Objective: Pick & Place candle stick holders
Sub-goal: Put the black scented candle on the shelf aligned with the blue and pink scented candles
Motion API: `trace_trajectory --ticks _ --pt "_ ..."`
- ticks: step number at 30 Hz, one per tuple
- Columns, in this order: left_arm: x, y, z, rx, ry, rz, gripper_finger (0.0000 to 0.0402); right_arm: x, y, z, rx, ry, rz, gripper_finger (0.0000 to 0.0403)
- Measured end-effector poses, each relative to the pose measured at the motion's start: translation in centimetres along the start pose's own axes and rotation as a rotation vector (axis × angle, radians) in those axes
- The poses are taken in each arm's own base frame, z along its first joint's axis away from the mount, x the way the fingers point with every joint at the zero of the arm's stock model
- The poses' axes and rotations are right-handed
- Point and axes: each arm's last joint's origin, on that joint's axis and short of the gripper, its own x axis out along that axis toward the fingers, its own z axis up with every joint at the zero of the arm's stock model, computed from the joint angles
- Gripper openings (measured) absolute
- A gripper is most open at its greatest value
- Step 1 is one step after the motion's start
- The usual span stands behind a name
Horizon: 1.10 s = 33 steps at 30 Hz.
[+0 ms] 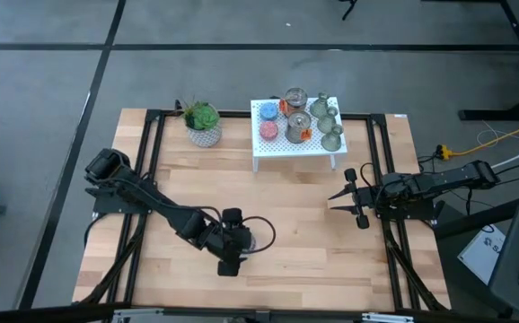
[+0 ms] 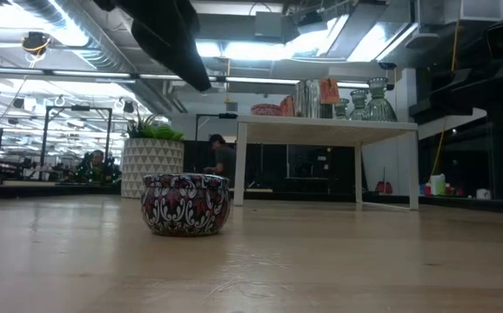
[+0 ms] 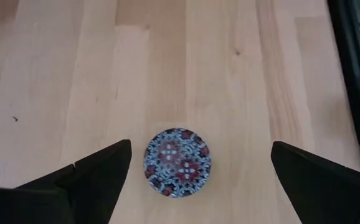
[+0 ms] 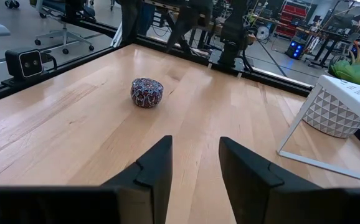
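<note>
Three olive-grey candle stick holders (image 1: pixel 327 123) stand on their wide bases at the right end of a small white stand (image 1: pixel 295 154) by the table's far edge; the low view shows their tops (image 2: pixel 369 97). My left gripper (image 1: pixel 235 253) hangs open over the table's middle, above a round patterned tin (image 3: pixel 177 163). In its wrist view the fingers stand on either side of the tin; in the low view the tin (image 2: pixel 186 204) stands alone. My right gripper (image 1: pixel 345 199) waits at the table's right, open by a narrow gap (image 4: pixel 196 140), with nothing between its fingers.
The white stand also bears two round tins (image 1: pixel 296 112) and a blue and a pink one (image 1: pixel 268 121). A potted plant (image 1: pixel 204 124) stands to the left of it. Bare wood lies between the patterned tin (image 4: pixel 147 92) and the stand. Black frame rails run along the table's sides.
</note>
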Motion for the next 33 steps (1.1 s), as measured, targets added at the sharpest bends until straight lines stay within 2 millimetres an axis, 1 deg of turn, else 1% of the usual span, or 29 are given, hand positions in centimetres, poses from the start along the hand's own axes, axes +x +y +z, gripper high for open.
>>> trace_trajectory --ticks 7,12,18,21,28,33 --pt "-0.2 -0.5 -0.2 0.009 -0.004 -0.009 0.0384 0.0 0.0 0.0 0.0 0.0 0.0 0.0135" --pt "-0.2 -0.6 -0.1 -0.032 -0.022 0.004 0.0384 0.0 0.0 0.0 0.0 0.0 0.0 0.0135" --pt "-0.4 -1.2 -0.4 -0.017 -0.03 0.01 0.0384 0.0 0.0 0.0 0.0 0.0 0.0 0.0135" --pt "0.3 -1.6 -0.8 -0.002 -0.017 0.021 0.0384 0.0 0.0 0.0 0.0 -0.001 0.0 0.0135" --pt "2.8 -2.4 -1.7 0.016 0.028 0.024 0.0384 0.0 0.0 0.0 0.0 0.0 0.0 0.0135" --pt "4.0 -2.6 -2.3 0.029 0.06 0.04 0.0384 0.0 0.0 0.0 0.0 0.0 0.0 0.0135"
